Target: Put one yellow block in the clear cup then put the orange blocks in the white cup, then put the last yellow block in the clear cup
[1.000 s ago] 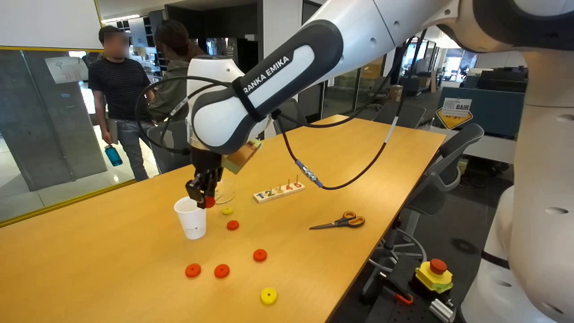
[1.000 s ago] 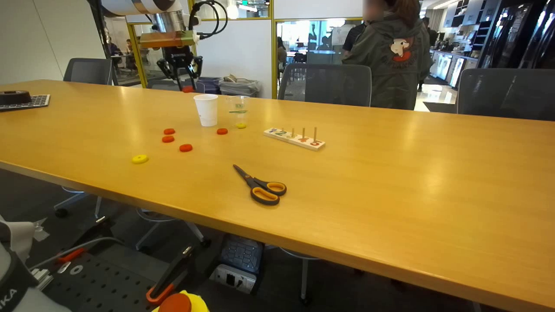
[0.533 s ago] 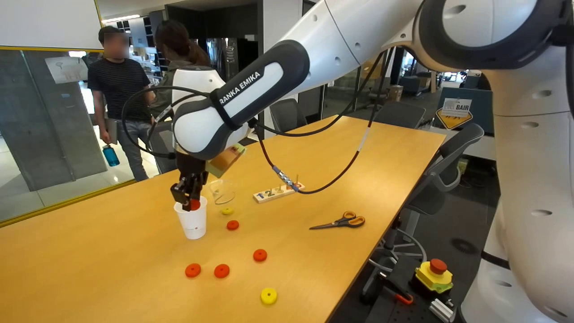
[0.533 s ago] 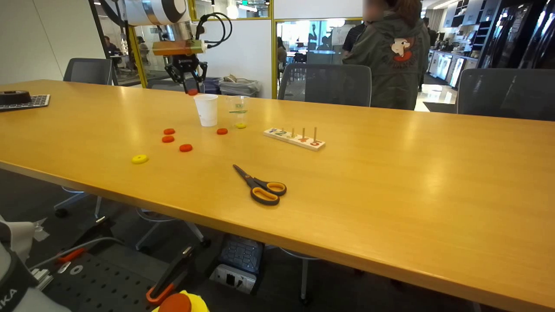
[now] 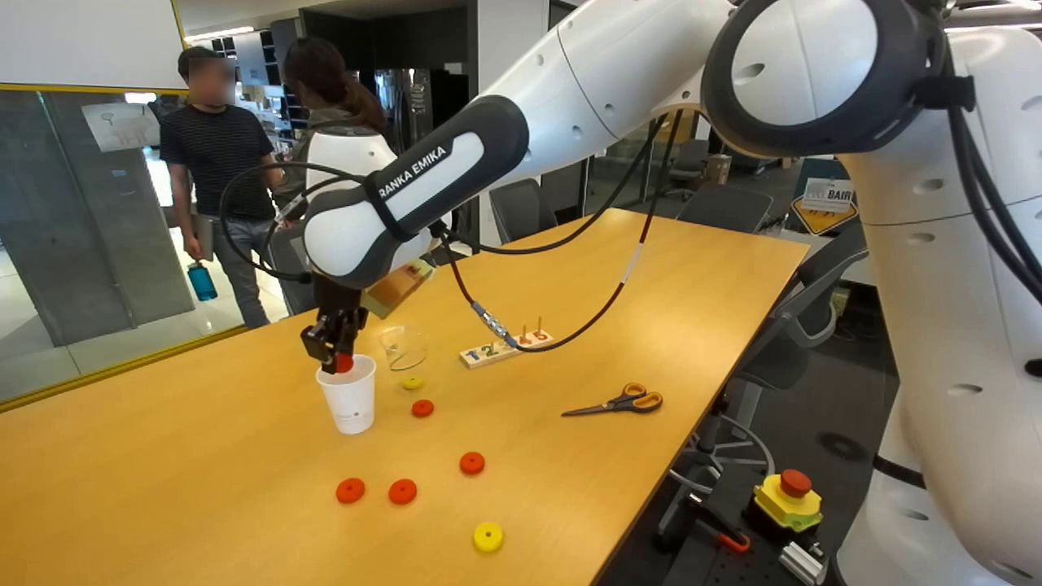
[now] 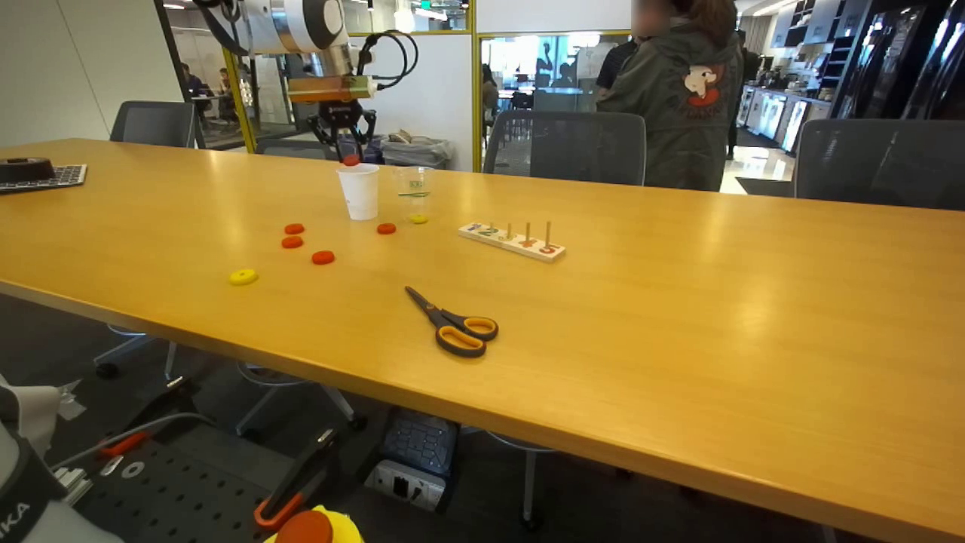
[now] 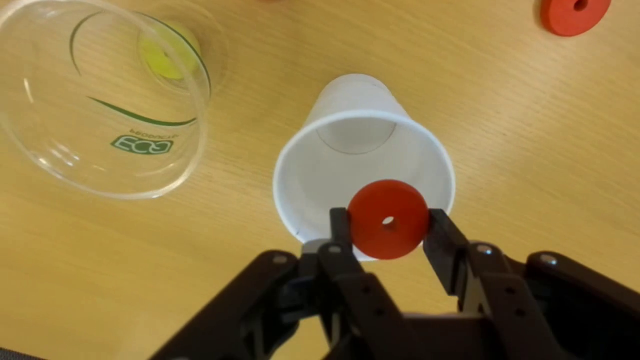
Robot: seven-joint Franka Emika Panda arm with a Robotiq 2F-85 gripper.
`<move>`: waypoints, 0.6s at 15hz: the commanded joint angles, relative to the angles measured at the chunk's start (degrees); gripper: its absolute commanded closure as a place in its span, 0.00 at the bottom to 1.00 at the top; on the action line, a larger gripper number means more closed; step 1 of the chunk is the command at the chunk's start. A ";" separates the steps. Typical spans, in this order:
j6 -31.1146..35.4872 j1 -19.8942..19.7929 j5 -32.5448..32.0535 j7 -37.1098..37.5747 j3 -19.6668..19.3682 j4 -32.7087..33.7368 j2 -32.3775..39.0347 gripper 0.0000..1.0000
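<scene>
Pinching one orange block [image 5: 344, 364], the tool [image 5: 341, 363] in an exterior view hangs over the mouth of the white cup [image 5: 352, 405]; a second ago the block showed at the right edge of the rim, and half a second ago a little lower in the picture. The arm [image 5: 594, 77] shows lower and farther left than before, while four more orange blocks [image 5: 402, 496] and a loose yellow block [image 5: 488, 544] lie unmoved on the desk [image 5: 203, 456]. In an exterior view the clear cup [image 6: 415, 183] stands just beside the white cup, and the tool has shifted right: the held block showed left of the rim a second ago and now hangs just above its left part, while the scissors [image 6: 443, 317] and pegged board [image 6: 515, 243] keep their places. In the wrist view the block is squeezed from both sides, its hole visible, and overlaps the white cup's opening and the lower edge of its rim; another yellow block [image 7: 167, 50] shows through the clear cup's wall at its bottom.
</scene>
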 commanded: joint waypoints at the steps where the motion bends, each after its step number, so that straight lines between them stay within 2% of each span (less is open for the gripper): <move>1: -2.31 0.18 -0.11 -0.66 -0.56 4.45 2.58 0.33; 2: -3.45 0.20 -0.02 -0.87 -0.55 4.90 2.89 0.33; 6: -5.91 0.32 -0.15 -0.72 -0.64 5.04 2.53 0.04; 7: -7.14 0.48 -0.40 -0.46 -0.75 4.53 1.70 0.00; 9: -8.49 0.57 -0.57 -0.45 -0.60 2.47 -0.64 0.00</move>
